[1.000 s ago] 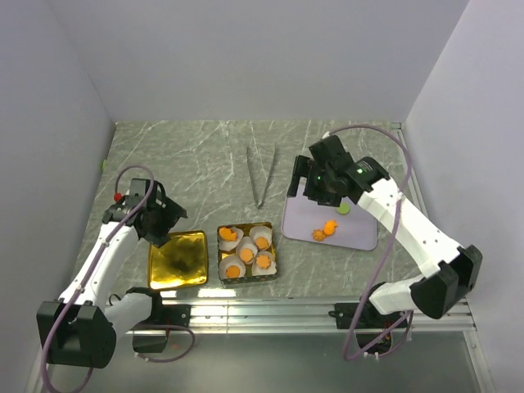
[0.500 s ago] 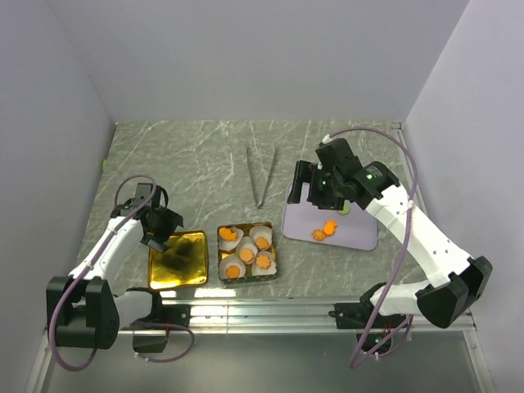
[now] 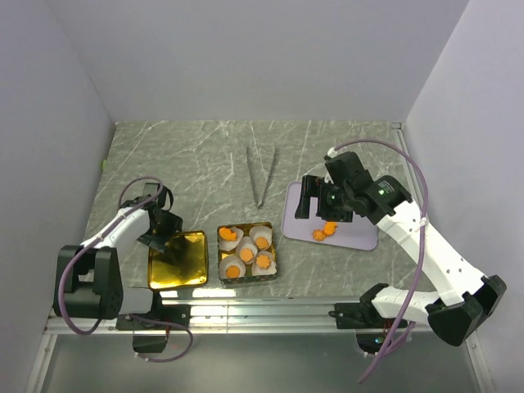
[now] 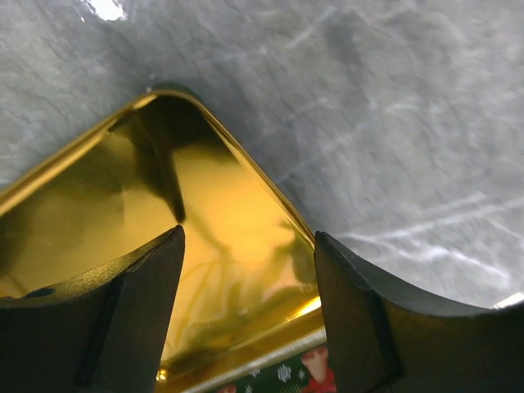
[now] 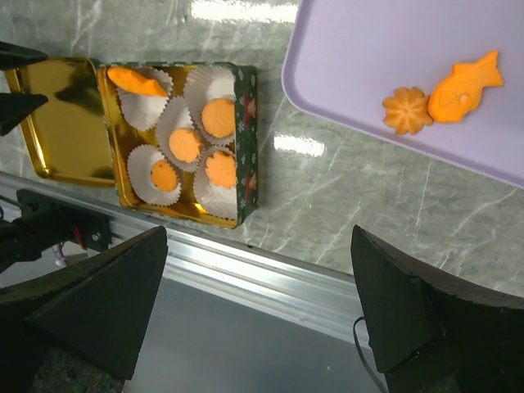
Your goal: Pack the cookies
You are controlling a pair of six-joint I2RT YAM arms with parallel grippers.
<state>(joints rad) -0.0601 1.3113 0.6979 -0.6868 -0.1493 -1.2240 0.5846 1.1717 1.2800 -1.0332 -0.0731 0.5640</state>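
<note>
Cookies (image 5: 407,110): two lie on purple tray (image 3: 360,233) right of tin (image 3: 273,250), five sit in paper cups (image 5: 214,83) inside tin. Left gripper (image 4: 247,237) spread, empty, over gold lid (image 3: 177,259) left of tin. Right gripper (image 3: 311,203) spread, empty, above tray.
</note>
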